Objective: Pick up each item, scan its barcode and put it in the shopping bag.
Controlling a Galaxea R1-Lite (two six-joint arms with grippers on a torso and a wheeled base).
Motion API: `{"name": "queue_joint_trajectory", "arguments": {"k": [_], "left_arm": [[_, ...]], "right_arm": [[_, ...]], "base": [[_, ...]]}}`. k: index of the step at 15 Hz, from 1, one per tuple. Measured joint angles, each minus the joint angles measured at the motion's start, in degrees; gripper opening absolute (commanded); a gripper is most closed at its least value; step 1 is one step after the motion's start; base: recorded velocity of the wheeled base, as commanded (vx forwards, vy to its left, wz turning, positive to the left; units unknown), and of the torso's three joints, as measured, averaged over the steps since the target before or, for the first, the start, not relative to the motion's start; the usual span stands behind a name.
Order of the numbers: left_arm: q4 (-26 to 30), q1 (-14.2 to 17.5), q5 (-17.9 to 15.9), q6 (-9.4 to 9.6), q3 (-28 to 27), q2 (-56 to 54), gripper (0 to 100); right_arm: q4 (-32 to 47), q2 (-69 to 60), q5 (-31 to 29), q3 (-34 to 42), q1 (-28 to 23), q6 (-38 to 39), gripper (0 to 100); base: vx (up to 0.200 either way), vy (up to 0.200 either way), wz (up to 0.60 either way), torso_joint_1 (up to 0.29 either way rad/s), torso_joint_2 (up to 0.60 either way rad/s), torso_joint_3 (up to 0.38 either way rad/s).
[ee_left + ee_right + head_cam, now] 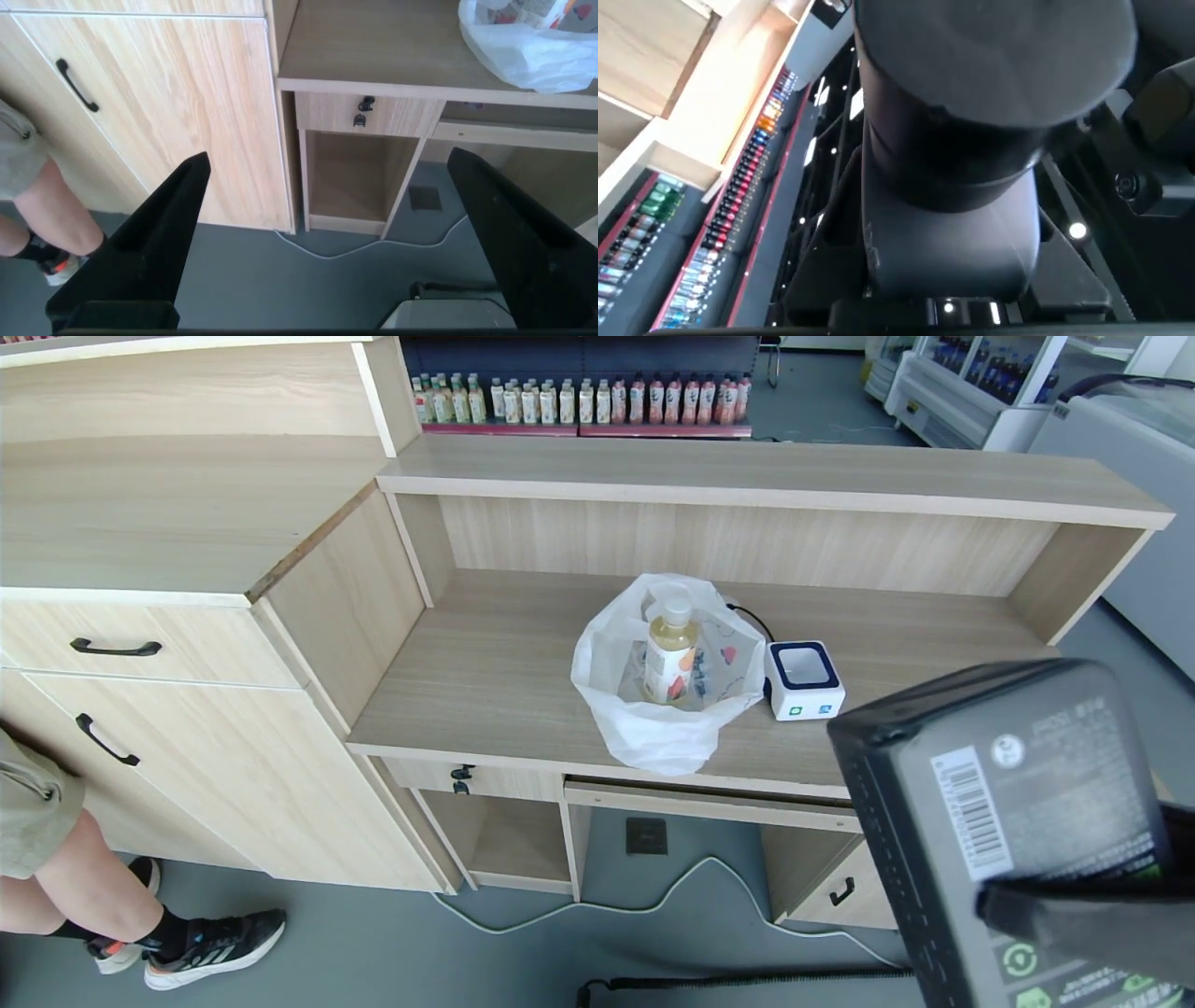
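A shop checkout fills the scene: a pale wooden counter (504, 672) with a raised ledge behind it, and a rack of drink bottles (579, 401) far off at twelve o'clock. The item in hand is a black rectangular box (1074, 775), lifted off the counter and held close under the head camera. Its white barcode label (971, 812) faces up and outward, probably so the code can be found and turned toward the reader. The right gripper (1074, 910) is closed on this box, one dark finger lying across its lower face. At about ten o'clock from the box, well apart from it, a small white scanner with a navy-rimmed window (805, 679) sits on the counter, window up. Any code must therefore be brought down over it, label facing down. Just beside the scanner, at its nine o'clock, a white plastic shopping bag (653, 733) stands with its mouth spread wide. A bottle of pale yellow drink (670, 658) stands upright inside, so one item looks done. The bag's place next to the scanner keeps the drop short after scanning. The left gripper (329, 159) hangs low before the cabinet front, fingers spread wide, holding nothing.
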Motion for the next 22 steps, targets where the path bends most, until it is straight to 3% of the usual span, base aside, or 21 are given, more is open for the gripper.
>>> {"name": "queue_joint_trajectory", "arguments": {"k": [22], "left_arm": [[-0.01,0.00,0.00,0.00,0.00,0.00,100]], "right_arm": [[-0.57,-4.61,2.99,0.22,-1.18,-1.62,0]], "base": [[0.000,0.000,0.00,0.000,0.00,0.000]]}}
